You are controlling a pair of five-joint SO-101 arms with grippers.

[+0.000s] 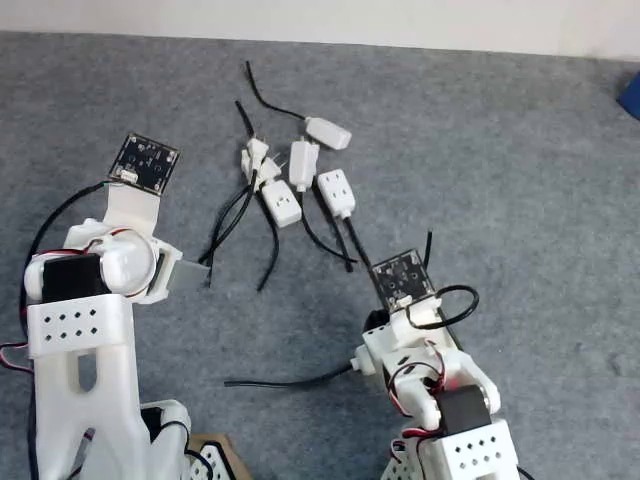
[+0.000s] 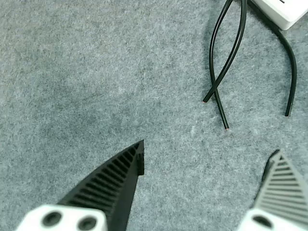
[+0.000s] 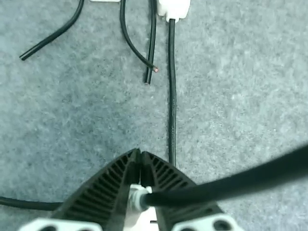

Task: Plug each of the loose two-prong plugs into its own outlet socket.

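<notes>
The bench has a grey, carpet-like top, with a pale wall behind. Plugs and sockets lie clustered mid-bench. The left gripper has its jaws apart; the right gripper has them together.

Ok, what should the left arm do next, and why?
Probably ease the left gripper forward toward the white outlet socket. It is open over bare carpet, holding nothing, with just loose cable ends ahead of it.
</notes>
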